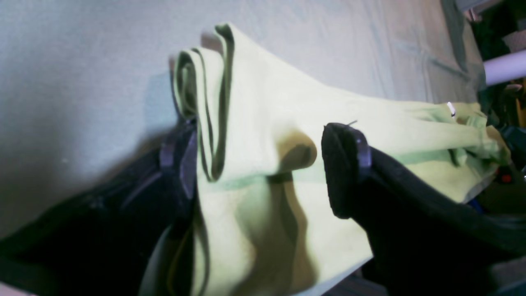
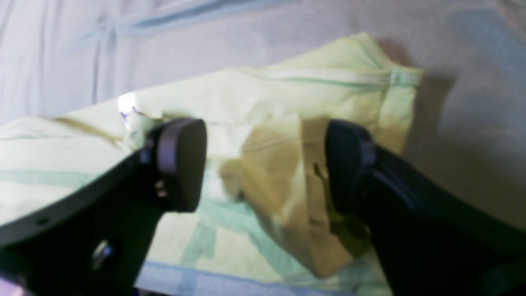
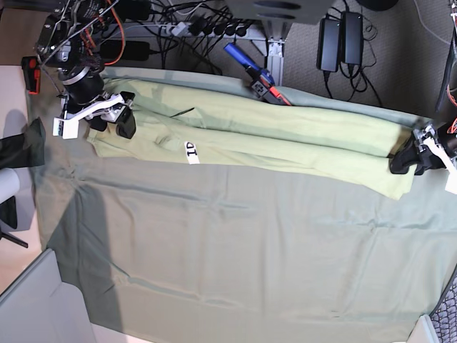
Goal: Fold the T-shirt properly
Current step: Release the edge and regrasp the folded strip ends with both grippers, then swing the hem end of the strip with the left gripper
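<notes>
The pale yellow-green T-shirt (image 3: 285, 132) lies folded into a long band across the back of the table, with its white tag (image 3: 191, 151) left of middle. My left gripper (image 3: 408, 161) is at the band's right end. In the left wrist view the gripper (image 1: 261, 164) is open, its fingers standing either side of the layered shirt edge (image 1: 254, 115). My right gripper (image 3: 114, 118) is at the band's left end. In the right wrist view it (image 2: 265, 164) is open above the wrinkled shirt (image 2: 287, 102), near the tag (image 2: 127, 107).
The grey-green table cloth (image 3: 214, 250) covers the table in front of the shirt. Cables and power strips (image 3: 200, 28) and a blue and red tool (image 3: 250, 71) lie behind the back edge. A grey panel (image 3: 36, 307) stands at the front left.
</notes>
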